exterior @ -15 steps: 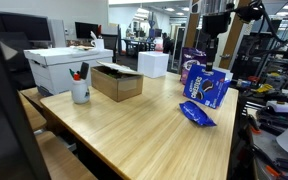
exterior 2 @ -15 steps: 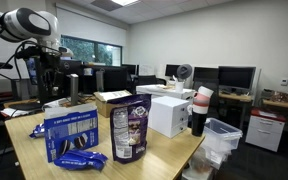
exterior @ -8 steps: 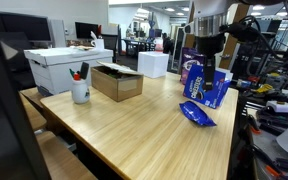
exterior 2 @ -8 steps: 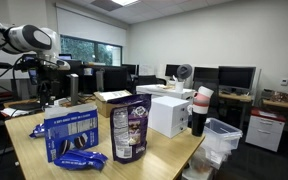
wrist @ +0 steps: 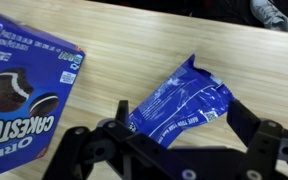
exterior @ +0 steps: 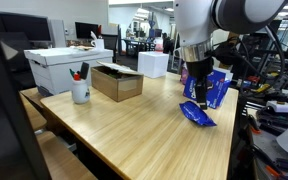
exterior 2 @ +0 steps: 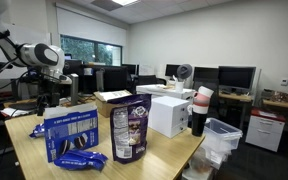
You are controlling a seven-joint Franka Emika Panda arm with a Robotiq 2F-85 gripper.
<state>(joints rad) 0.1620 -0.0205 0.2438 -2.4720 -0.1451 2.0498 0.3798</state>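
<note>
A crumpled blue snack packet lies flat on the wooden table. In the wrist view it fills the gap between the two black fingers of my gripper, which stands open well above it without touching. In both exterior views the gripper hangs over the packet. Right beside it stands an upright blue Oreo box.
A purple snack bag and another blue packet lie by the Oreo box. Further along the table are an open cardboard box, a white mug with pens, white boxes and a cup stack.
The arm has swung over and come down from high above the Oreo box to well above the blue packet. Its jaws have opened wide.
</note>
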